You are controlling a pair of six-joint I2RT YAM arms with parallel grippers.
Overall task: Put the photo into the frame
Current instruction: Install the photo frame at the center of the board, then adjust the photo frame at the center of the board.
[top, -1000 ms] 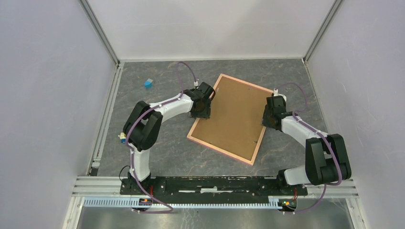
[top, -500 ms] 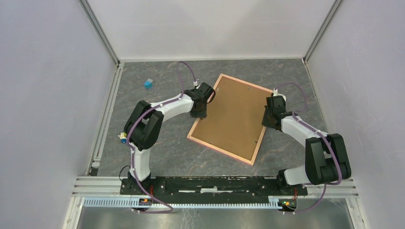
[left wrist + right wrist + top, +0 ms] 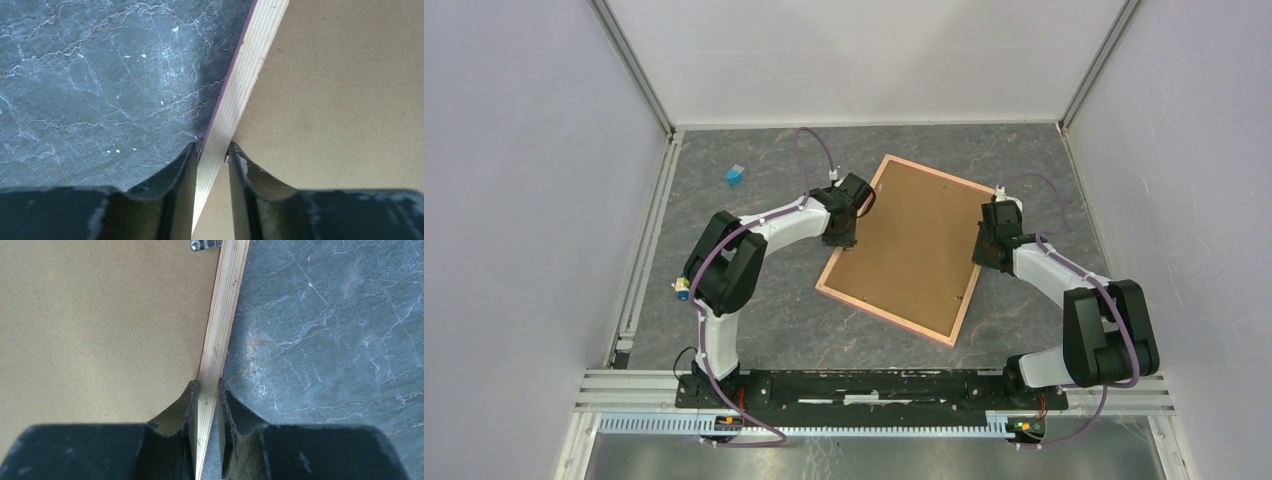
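Note:
The frame (image 3: 890,320) lies back-up and skewed on the grey table, its salmon-pink rim around a brown backing board (image 3: 909,245). The photo is hidden. My left gripper (image 3: 848,222) stands at the left long rim. In the left wrist view its fingers (image 3: 211,152) are closed astride the pale rim (image 3: 250,55). My right gripper (image 3: 984,252) stands at the right long rim. In the right wrist view its fingers (image 3: 207,387) pinch the rim (image 3: 222,315) between board and table.
A small blue block (image 3: 735,176) lies at the far left of the table. A metal hanger clip (image 3: 205,244) sits on the board by the right rim. White walls and aluminium rails (image 3: 649,235) bound the table.
My left fingers have closed on the left rim. The frame and my right arm have hardly moved.

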